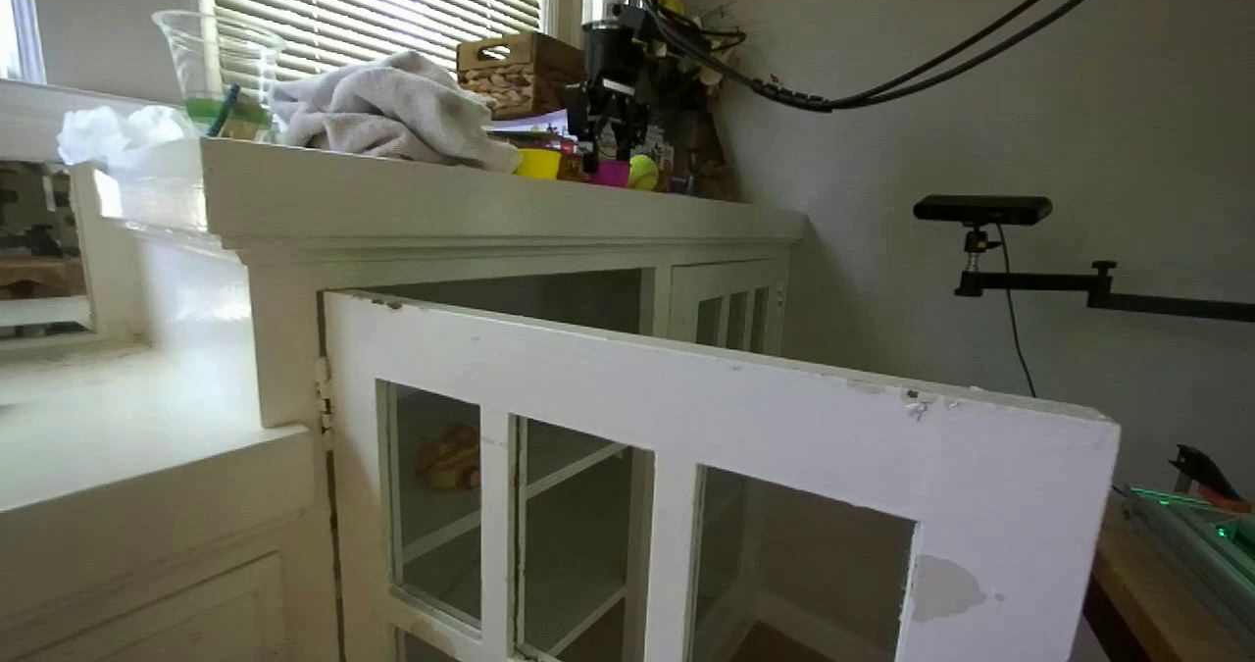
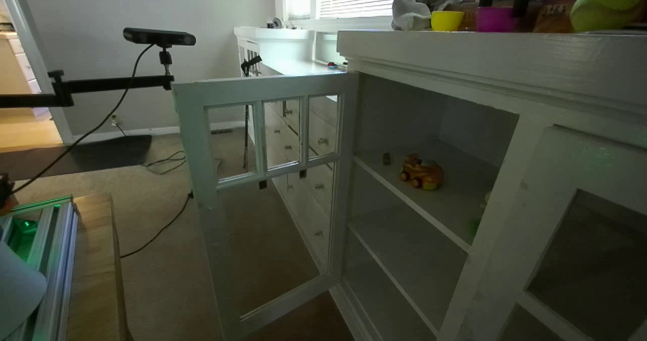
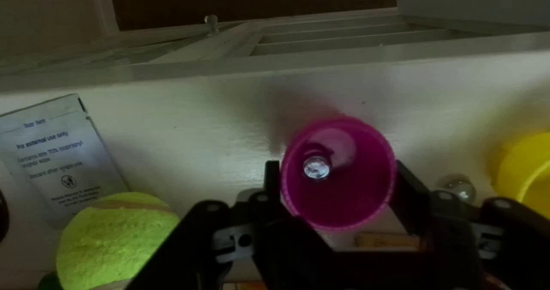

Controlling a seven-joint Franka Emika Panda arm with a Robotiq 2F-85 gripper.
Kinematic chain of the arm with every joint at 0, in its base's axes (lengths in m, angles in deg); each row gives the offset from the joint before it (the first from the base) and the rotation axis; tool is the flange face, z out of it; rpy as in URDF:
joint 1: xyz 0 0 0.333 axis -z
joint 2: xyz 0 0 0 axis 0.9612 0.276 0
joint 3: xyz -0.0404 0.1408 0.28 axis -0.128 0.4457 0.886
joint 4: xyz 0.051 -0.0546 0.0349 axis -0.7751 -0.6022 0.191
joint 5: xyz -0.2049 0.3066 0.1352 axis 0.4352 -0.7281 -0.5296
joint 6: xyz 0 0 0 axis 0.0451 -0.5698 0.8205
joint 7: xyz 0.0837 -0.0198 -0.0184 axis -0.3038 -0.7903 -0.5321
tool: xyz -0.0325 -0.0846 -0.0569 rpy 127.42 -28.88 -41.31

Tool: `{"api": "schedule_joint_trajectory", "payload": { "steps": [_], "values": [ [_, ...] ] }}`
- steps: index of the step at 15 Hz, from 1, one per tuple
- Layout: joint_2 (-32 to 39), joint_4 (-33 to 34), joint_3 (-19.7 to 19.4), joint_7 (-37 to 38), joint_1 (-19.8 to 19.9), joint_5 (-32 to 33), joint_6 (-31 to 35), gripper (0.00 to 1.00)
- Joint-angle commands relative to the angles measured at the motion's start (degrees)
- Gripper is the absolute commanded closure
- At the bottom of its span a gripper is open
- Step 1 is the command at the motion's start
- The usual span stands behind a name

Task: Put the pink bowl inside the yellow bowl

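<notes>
The small pink bowl (image 3: 343,187) stands upright in the wrist view, with a clear shiny round thing inside it. It also shows in both exterior views (image 1: 610,175) (image 2: 495,21), its base level with the countertop. My gripper (image 3: 336,163) points down around it, one finger against each side of its rim, and looks shut on it. The gripper also shows in both exterior views (image 1: 610,160) (image 2: 503,11). The yellow bowl (image 3: 526,165) is at the right edge of the wrist view, partly cut off. It stands beside the pink bowl in both exterior views (image 1: 537,163) (image 2: 447,21).
A tennis ball (image 3: 116,238) and a paper packet (image 3: 64,152) lie on the other side of the pink bowl. A clear round thing (image 3: 457,189) lies between the bowls. A towel (image 1: 392,108) and wicker basket (image 1: 520,74) stand near. A cabinet door (image 1: 706,368) hangs open below.
</notes>
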Motion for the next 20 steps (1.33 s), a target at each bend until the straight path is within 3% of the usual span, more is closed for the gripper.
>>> {"api": "schedule_joint_trajectory", "payload": {
  "steps": [1,7,14,20],
  "values": [
    [1.4,2.7,0.5,0.3,0.6,-1.7,-2.1,0.63],
    [-2.5,1.1,0.4,0.1,0.2,-1.5,-3.0,0.63],
    [-7.0,5.2,-0.2,1.4,1.7,-2.6,-13.1,0.63],
    [-7.7,8.6,-0.1,1.8,4.0,-5.9,-17.7,0.63]
  ]
}}
